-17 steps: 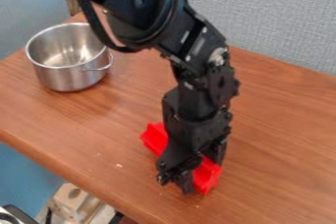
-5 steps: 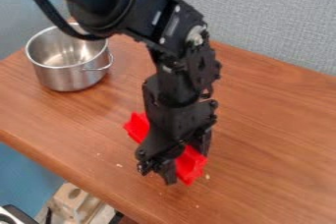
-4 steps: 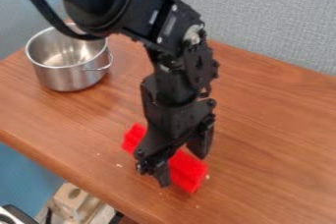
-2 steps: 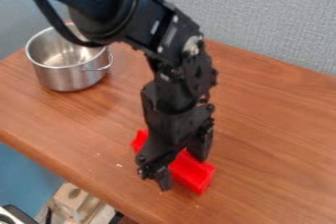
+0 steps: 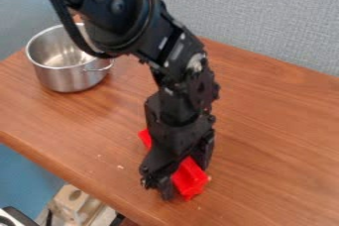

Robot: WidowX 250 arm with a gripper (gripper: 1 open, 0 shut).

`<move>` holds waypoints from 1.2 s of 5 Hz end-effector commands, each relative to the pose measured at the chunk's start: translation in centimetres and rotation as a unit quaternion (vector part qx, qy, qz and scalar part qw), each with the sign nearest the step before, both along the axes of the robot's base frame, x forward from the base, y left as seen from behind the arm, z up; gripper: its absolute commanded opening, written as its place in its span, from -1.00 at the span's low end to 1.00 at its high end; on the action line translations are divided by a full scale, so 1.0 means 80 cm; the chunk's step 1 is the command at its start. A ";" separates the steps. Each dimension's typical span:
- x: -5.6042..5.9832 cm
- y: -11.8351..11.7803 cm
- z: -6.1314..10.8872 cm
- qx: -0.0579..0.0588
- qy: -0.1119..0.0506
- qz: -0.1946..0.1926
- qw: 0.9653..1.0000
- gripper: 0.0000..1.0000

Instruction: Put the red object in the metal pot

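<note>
Straddling the red object [image 5: 189, 177] at the near edge of the bench [image 5: 279, 121], the gripper [image 5: 172, 175] has its jaws spread wide, gripping nothing. The block looks rigid, light and smooth; pinch its long sides mid-length. The metal pot [image 5: 65, 58] sits far left.

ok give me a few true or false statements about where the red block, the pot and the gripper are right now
1. The red object is inside the metal pot. False: it lies on the wooden table, near the front edge.
2. The gripper is down at the red object, pointing at the table. True.
3. The metal pot stands at the back left of the table, far from the red object. True.
4. The metal pot has tipped onto its side. False: it stands upright, opening upward.
5. The gripper hovers directly above the metal pot. False: it is at the red object, well away from the pot.
</note>
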State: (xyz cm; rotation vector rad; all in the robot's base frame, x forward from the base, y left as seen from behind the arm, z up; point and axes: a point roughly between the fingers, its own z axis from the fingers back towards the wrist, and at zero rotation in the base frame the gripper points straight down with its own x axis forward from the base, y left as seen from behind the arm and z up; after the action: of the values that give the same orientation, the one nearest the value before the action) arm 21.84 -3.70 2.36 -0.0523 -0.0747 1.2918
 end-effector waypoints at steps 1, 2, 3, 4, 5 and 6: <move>0.005 -0.002 0.002 -0.001 -0.012 0.003 1.000 -1.00; 0.004 -0.001 0.003 -0.001 -0.011 0.003 1.000 -1.00; 0.003 -0.001 0.005 -0.002 -0.009 0.003 1.000 -1.00; 0.002 0.000 0.007 -0.003 -0.008 0.002 1.000 -1.00; 0.001 0.001 0.009 -0.004 -0.007 0.002 1.000 -1.00; 0.000 0.001 0.010 -0.004 -0.006 0.002 1.000 -1.00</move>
State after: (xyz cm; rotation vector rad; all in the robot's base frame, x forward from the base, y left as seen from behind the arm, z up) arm 21.42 -3.73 2.24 -0.0350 -0.0496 1.2882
